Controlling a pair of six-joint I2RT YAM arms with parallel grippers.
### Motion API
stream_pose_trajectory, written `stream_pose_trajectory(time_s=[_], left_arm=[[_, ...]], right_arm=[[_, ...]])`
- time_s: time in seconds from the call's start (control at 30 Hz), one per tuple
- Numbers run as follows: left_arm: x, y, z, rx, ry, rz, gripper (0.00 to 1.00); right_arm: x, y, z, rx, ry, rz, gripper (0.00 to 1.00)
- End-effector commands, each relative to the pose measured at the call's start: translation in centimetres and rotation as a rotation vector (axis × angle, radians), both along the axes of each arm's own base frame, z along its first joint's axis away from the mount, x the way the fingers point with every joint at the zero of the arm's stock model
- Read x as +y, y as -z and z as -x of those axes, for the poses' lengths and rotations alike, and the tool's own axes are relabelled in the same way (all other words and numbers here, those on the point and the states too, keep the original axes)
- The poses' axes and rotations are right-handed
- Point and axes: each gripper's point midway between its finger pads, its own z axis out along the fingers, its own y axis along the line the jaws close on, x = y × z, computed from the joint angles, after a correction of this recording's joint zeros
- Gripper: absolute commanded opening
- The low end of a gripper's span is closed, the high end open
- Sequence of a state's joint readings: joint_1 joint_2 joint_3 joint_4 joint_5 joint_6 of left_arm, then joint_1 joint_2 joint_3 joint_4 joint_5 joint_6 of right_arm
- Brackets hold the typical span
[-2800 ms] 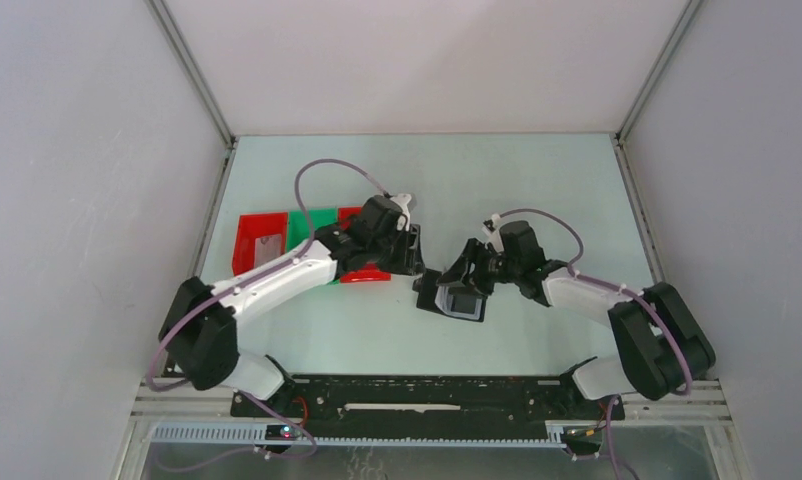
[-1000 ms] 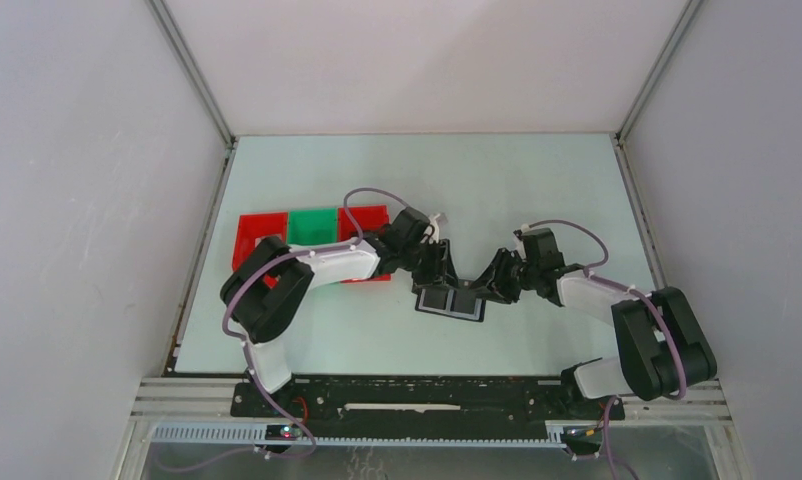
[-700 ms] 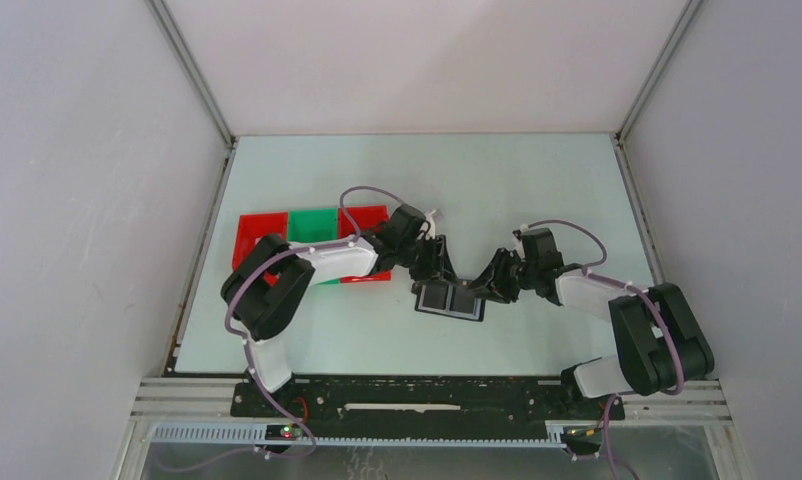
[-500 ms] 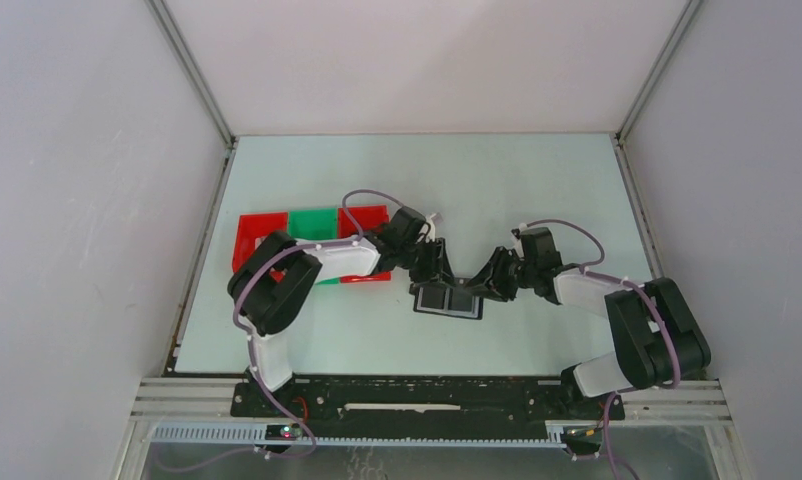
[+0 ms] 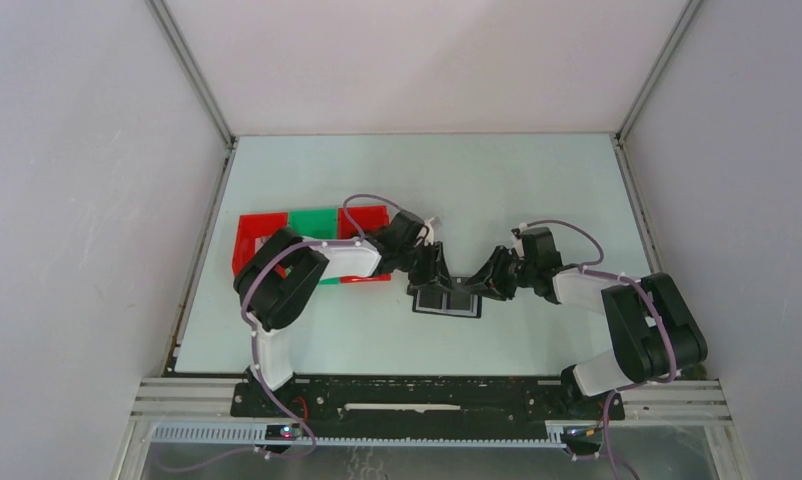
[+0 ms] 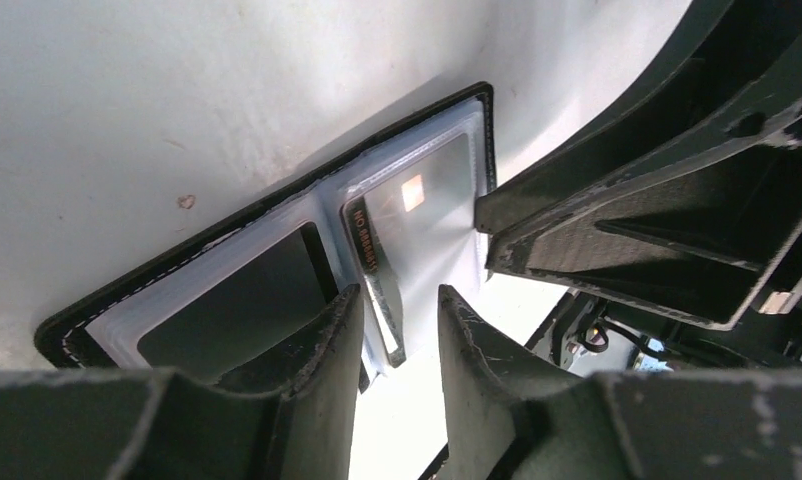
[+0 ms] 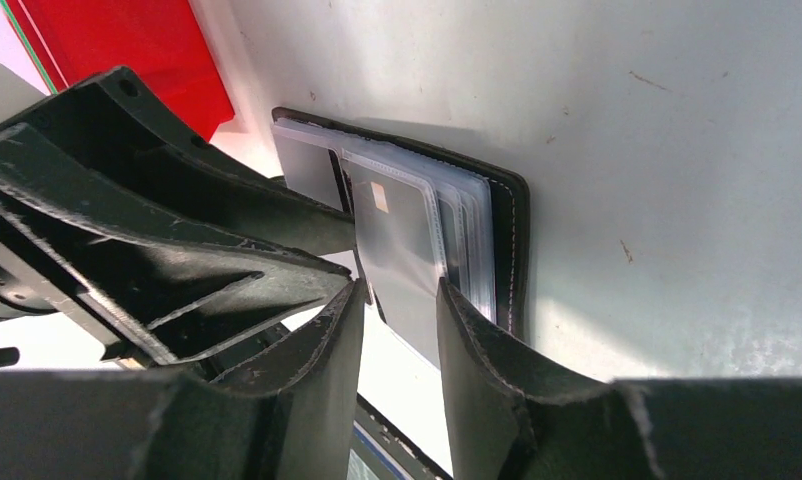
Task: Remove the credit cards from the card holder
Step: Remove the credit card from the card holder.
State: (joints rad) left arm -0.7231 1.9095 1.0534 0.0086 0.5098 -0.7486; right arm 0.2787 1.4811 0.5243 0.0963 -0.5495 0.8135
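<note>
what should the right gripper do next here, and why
Probably ease the right gripper down and close it on the near end of the chip card, then draw it out. That card lies in the open card holder, right between the parted jaws and not clearly pinched yet, while the left gripper sits over the holder's middle fold.

Card holder (image 5: 447, 300) on the table (image 5: 497, 190), trays (image 5: 312, 225) just to its left
</note>
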Motion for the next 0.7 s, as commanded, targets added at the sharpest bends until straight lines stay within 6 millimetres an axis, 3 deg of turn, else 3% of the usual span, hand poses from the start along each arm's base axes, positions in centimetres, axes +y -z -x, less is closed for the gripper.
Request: stream_pose_trajectory(time_s=[0.0,0.37,0.67], left_arm=[[0.7,1.6,0.4,-0.003,0.011,-0.016,0.38],[1.2,2.9,1.1,0.018,-0.001,-0.014,0.32],[1.1,1.9,1.4,0.013,-0.028,0.082,0.33]], right_arm=[[-1.5,1.9,0.5,0.032,0.027,0.071,0.42],[-1.0,1.8,0.8,0.031,-0.015,0.036,0.42],[0.5,2.4,1.5,0.057,-0.053,0.012,0.42]])
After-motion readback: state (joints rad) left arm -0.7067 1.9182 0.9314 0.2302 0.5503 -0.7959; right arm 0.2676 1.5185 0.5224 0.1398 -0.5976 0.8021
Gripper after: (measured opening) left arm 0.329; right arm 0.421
